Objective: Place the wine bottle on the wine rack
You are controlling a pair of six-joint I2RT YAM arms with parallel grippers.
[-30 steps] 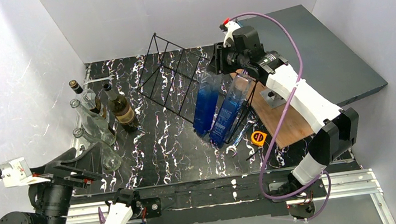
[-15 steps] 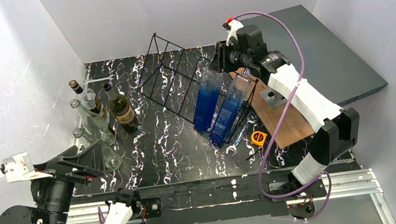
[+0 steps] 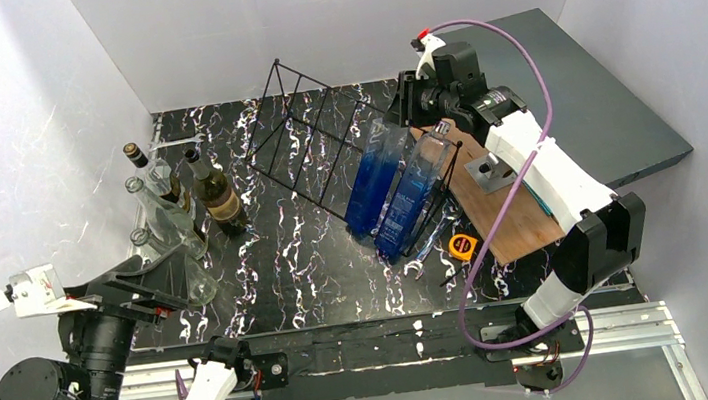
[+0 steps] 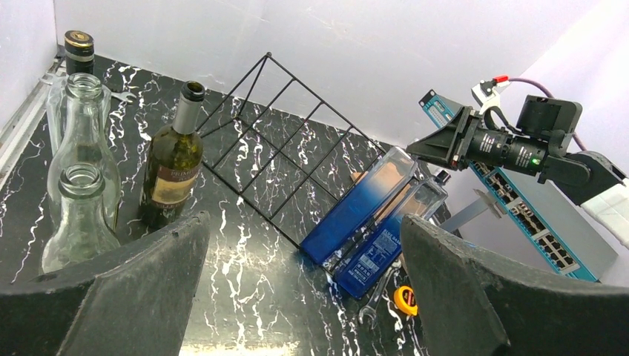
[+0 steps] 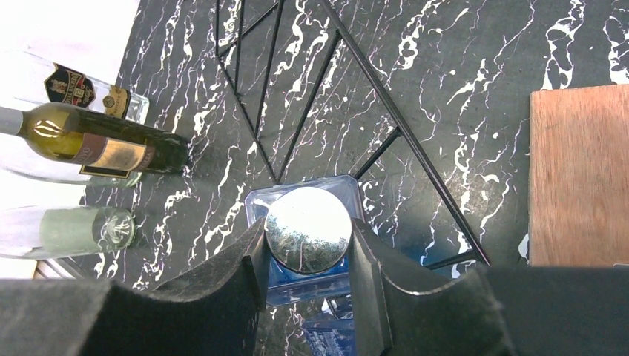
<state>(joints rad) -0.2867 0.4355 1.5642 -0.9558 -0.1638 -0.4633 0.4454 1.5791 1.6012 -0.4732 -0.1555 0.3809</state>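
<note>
The blue wine bottle (image 3: 368, 180) is seen leaning in the black wine rack (image 3: 293, 126) at centre frame. Its silver cap (image 5: 308, 228) is closely flanked by the right hand (image 5: 308, 241), seemingly touching; a firm clamp cannot be told. The left hand (image 4: 303, 222) is held apart at lower left.

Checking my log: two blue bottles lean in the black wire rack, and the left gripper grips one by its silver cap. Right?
No: it is the right gripper that grips the blue bottle by its silver cap, as the right wrist view shows. The rest is correct.
</note>
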